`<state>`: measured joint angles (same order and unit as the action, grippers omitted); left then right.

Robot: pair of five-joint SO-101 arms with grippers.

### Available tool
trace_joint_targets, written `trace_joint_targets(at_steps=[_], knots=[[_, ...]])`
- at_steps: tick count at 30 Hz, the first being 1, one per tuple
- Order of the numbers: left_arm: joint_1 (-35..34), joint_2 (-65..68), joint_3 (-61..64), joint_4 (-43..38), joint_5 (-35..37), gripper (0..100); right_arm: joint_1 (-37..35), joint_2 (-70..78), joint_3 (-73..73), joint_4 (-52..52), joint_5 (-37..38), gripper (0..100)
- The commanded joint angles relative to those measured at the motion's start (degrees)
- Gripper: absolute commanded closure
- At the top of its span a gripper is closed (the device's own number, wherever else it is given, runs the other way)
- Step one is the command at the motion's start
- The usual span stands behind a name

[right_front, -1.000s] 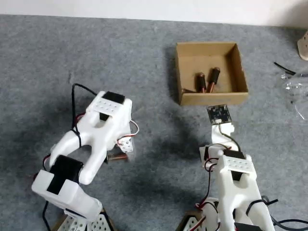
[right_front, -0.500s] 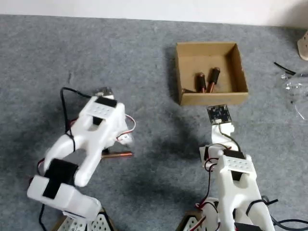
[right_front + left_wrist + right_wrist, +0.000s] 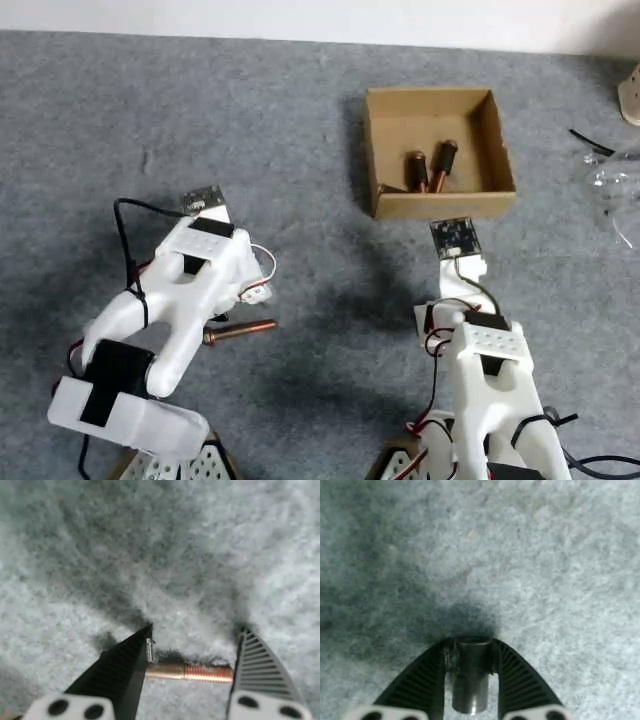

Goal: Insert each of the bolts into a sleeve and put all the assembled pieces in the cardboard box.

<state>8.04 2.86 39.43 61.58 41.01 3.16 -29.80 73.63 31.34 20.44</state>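
My left pincer [image 3: 196, 636] is spread wide and grasps nothing. The copper bolt [image 3: 189, 671] lies flat on the grey table [image 3: 150, 555], across the gap between its fingers. My right pincer [image 3: 471, 645] is clenched on a dark sleeve [image 3: 471, 680]. Just beyond my right arm, the cardboard box [image 3: 440, 205] holds 2 assembled pieces [image 3: 444, 163] side by side and another piece partly hidden by the near wall.

Bare carpet [image 3: 320, 250] runs from the bolt [image 3: 240, 331] to the walled cardboard box [image 3: 445, 206].
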Motion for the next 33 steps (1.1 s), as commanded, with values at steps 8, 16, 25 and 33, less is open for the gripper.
trace_joint_targets(at_steps=[8,16,25,33], knots=[[-0.2,-13.7,-0.8,9.8,-14.9,74,1.3,0.3,-1.3,-2.8,0.5,99.4],[-0.7,-21.4,-0.4,16.4,-59.6,75,1.3,0.3,-1.3,-2.8,0.5,99.4],[-1.9,-13.1,2.4,8.4,-75.2,75,1.4,0.3,-1.3,-2.8,0.5,99.4],[-2.3,0.7,0.4,2.8,-85.4,75,1.4,0.3,-1.3,-2.8,0.5,99.4]])
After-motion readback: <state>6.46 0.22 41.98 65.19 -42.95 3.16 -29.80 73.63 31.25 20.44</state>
